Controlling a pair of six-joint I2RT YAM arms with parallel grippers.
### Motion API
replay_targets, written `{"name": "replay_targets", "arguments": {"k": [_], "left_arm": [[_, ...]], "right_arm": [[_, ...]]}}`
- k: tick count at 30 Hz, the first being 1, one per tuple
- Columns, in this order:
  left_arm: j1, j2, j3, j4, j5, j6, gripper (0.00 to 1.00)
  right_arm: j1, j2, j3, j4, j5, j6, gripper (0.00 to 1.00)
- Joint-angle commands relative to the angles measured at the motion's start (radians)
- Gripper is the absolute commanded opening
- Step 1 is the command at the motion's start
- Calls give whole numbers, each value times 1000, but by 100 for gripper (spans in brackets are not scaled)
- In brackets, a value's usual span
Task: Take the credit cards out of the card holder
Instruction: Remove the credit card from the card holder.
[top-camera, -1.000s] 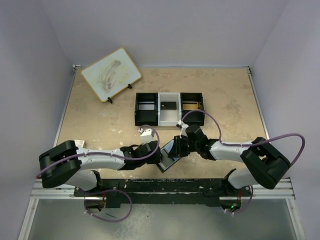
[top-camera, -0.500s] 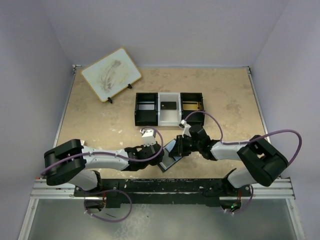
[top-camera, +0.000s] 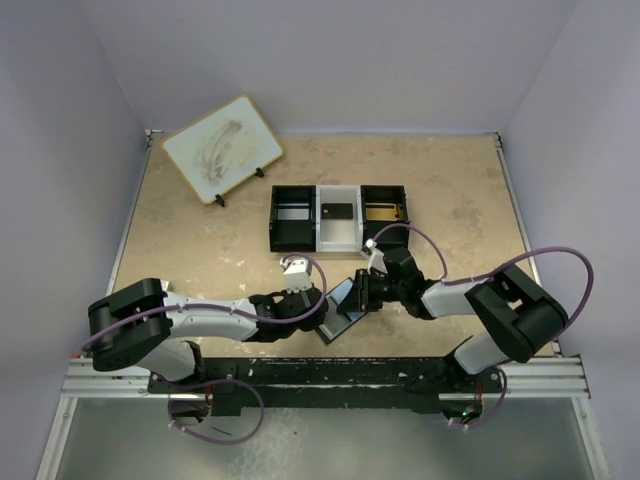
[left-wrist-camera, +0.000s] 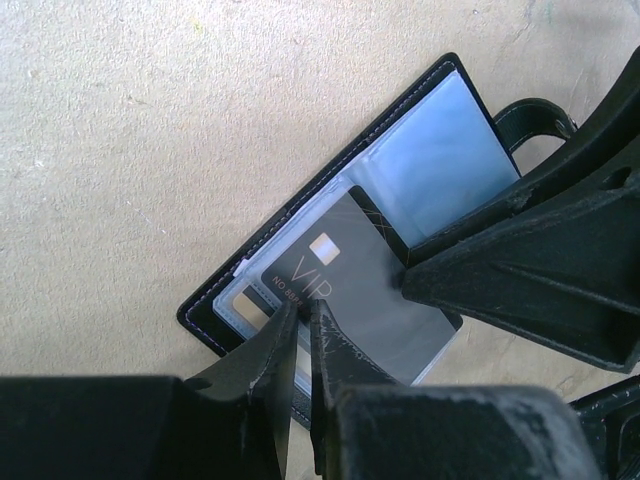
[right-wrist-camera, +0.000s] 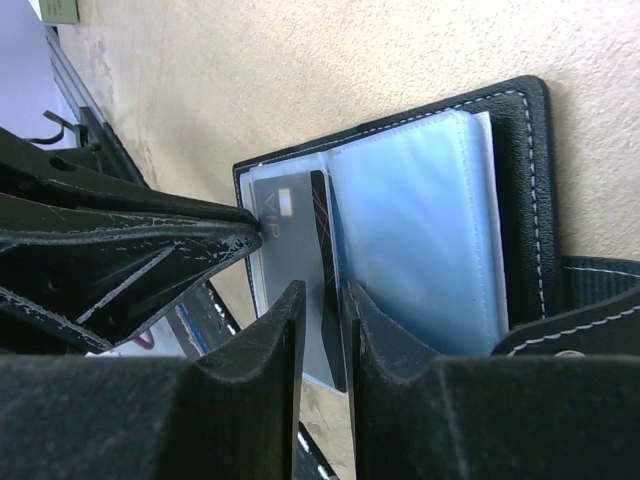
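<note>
The card holder (top-camera: 340, 300) lies open near the table's front edge, black (left-wrist-camera: 300, 215) with pale blue sleeves (right-wrist-camera: 420, 230). A dark credit card (left-wrist-camera: 360, 285) marked VIP sticks partly out of a clear sleeve, also seen in the right wrist view (right-wrist-camera: 285, 235). My left gripper (left-wrist-camera: 303, 305) is shut on that card's corner by the lettering, and from above (top-camera: 320, 312) it sits at the holder's left. My right gripper (right-wrist-camera: 322, 290) stands over the card's dark long edge, jaws a narrow gap apart, at the holder's right (top-camera: 360, 297).
A black-and-white three-compartment tray (top-camera: 315, 240) stands behind the holder with a dark flat item (top-camera: 338, 211) in its middle bay. A pale board on a stand (top-camera: 222, 148) leans at the back left. The table's front rail (top-camera: 320, 368) runs just below both grippers.
My left gripper has stayed at the holder and closed on the dark card. The right gripper stayed at the holder, shifting only slightly.
</note>
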Motion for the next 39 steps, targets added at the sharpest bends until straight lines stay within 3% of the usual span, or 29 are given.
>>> {"name": "replay_targets", "arguments": {"k": [1,10,39], "left_arm": [[-7,11,-2,-64,26,34,7],[-9,6,-9,-83,25,44,4],[-12,16,-31,-88,21,45,0]], "right_arm": [[-18,26,-13,74,-59,48,21],[-51,57,-38,180,-124,104,2],[-131,-26,-51,14,-26,8,5]]}}
